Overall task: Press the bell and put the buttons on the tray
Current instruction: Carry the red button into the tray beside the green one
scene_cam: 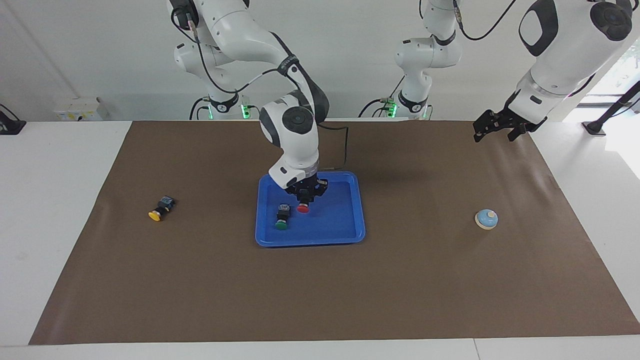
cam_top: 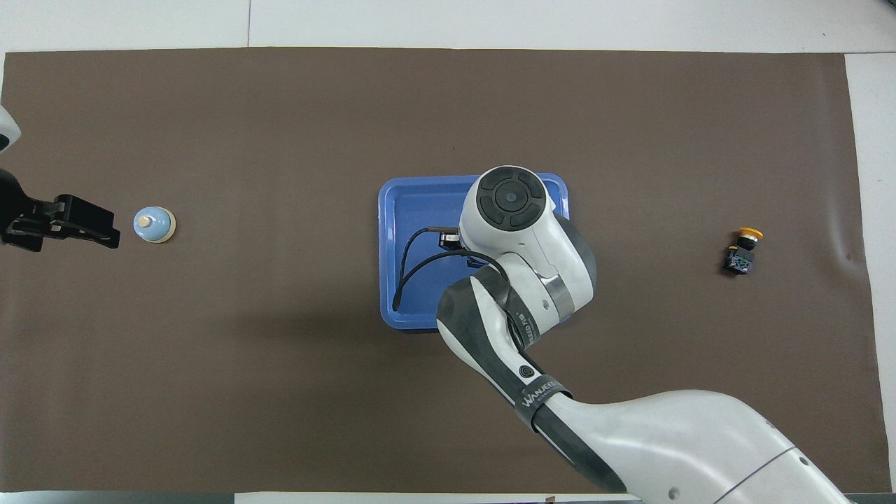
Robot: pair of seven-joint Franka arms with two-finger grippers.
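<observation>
Red button (scene_cam: 302, 208) is clamped in the right gripper (scene_cam: 304, 199), over the tray (scene_cam: 350, 235), beside the green button (scene_cam: 282, 218) lying in it. Yellow button (scene_cam: 160, 210) sits on the worktop (scene_cam: 320, 290) toward the right arm's end. Bell (scene_cam: 486, 219) near the left arm's end. Left gripper (scene_cam: 492, 128) waits raised, fingers apart.

Red btn (scene_cam: 302, 208) over tray (scene_cam: 345, 235) — held.
</observation>
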